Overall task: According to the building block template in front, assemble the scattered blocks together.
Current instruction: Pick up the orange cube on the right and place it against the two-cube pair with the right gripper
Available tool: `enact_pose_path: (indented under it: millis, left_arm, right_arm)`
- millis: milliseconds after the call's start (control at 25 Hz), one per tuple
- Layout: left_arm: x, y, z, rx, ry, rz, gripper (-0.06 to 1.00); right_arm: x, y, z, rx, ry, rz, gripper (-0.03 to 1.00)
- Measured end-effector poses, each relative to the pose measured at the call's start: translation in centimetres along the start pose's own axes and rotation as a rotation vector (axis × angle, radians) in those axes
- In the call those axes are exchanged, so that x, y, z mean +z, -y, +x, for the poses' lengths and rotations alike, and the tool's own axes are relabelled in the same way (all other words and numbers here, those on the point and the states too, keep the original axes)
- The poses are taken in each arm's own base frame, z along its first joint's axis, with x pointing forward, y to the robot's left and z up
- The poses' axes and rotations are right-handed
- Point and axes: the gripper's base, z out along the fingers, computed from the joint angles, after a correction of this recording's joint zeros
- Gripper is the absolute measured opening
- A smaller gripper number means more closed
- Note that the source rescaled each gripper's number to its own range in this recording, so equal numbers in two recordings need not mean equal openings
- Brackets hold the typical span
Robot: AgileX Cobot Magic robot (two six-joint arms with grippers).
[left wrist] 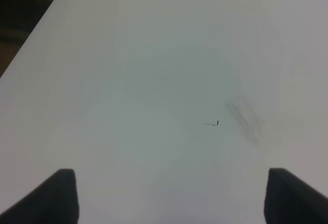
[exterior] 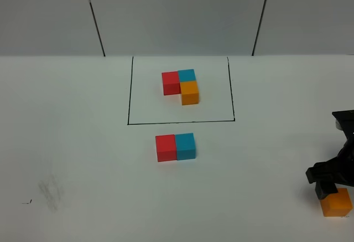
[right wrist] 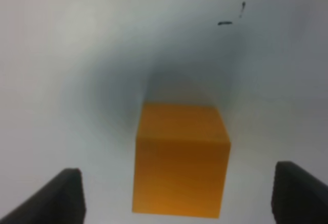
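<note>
The building block template [exterior: 181, 85] is a red, teal and orange L-shaped cluster inside a thin black rectangle at the table's far centre. Of the scattered blocks, a red cube [exterior: 165, 148] and a teal cube [exterior: 186, 145] sit side by side, touching, just in front of the rectangle. The orange cube [exterior: 337, 202] [right wrist: 179, 162] lies at the near right. My right gripper [exterior: 329, 189] [right wrist: 179, 198] stands open over it, its fingers on either side and clear of the cube's faces. My left gripper [left wrist: 171, 198] is open over bare table with nothing between its fingers; the exterior high view does not show it.
The white table [exterior: 83, 142] carries a grey smudge [exterior: 51, 191] and a small black pen mark [exterior: 26, 201] at the near left. The table's edge [left wrist: 31, 42] shows in the left wrist view. A grey panelled wall [exterior: 177, 9] stands behind the table.
</note>
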Motion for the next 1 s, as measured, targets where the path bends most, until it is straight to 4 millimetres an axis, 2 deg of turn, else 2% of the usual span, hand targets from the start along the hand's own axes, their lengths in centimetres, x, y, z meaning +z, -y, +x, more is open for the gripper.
enact_pose_path:
  millis: [480,1000]
  left_arm:
    - [0.0,0.0,0.0,0.000,0.000,0.000,0.73]
    - [0.0,0.0,0.0,0.000,0.000,0.000,0.73]
  right_arm:
    - [0.0,-0.2,-0.1,0.034,0.015,-0.018,0.69]
    - [1.2,0.5,-0.3,0.082,-0.016,-0.015,0.69]
